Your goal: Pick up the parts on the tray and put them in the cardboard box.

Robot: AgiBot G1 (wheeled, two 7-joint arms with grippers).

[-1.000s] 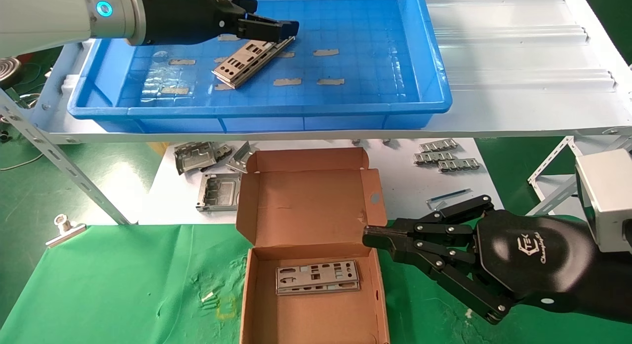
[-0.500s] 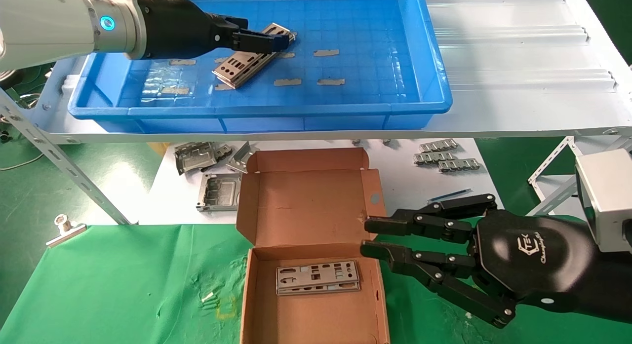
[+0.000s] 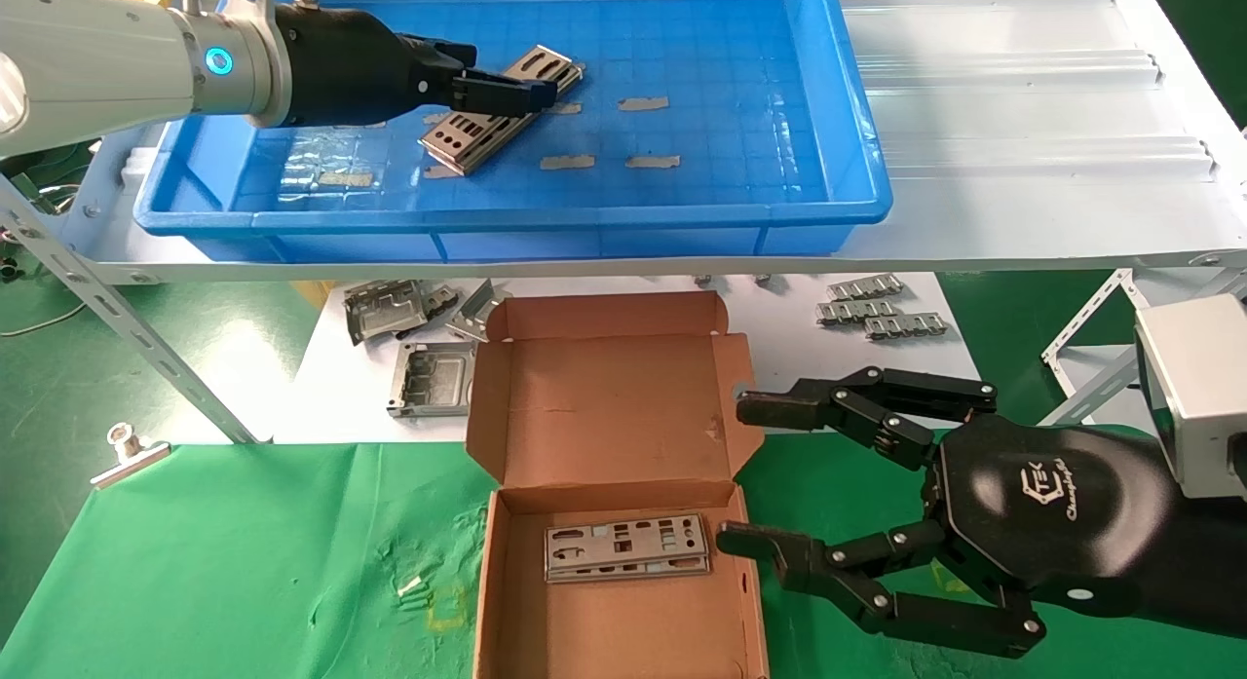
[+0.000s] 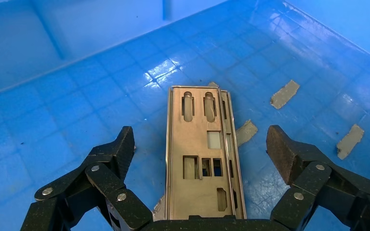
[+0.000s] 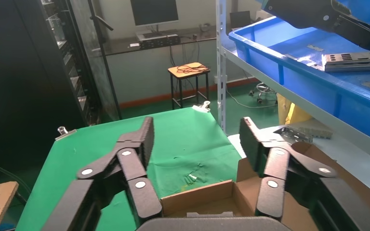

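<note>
Here the surface [image 3: 195, 562] was green cloth with a white sheet behind it; a shelf [image 3: 1023, 211] carried the tray [image 3: 507, 216]. Stacked parts [image 3: 502, 109] lay in the tray, long axis diagonal, far end toward the rear right. Left gripper [image 4: 202, 151] straddled them, jaws wide, holding nothing. Right gripper [image 3: 745, 474] beside the box [image 3: 614, 406], jaws half open, empty. Two stacked plates lay crosswise in the box.

The head camera looks forward and down over the blue tray [image 3: 857, 187] on the far shelf and the near cardboard box [image 3: 604, 406]. The left wrist camera peers closely at the tray's floor [image 4: 53, 115]. The right wrist camera faces leftward across the box [image 5: 207, 199], sharing the tray [image 5: 289, 72].
</note>
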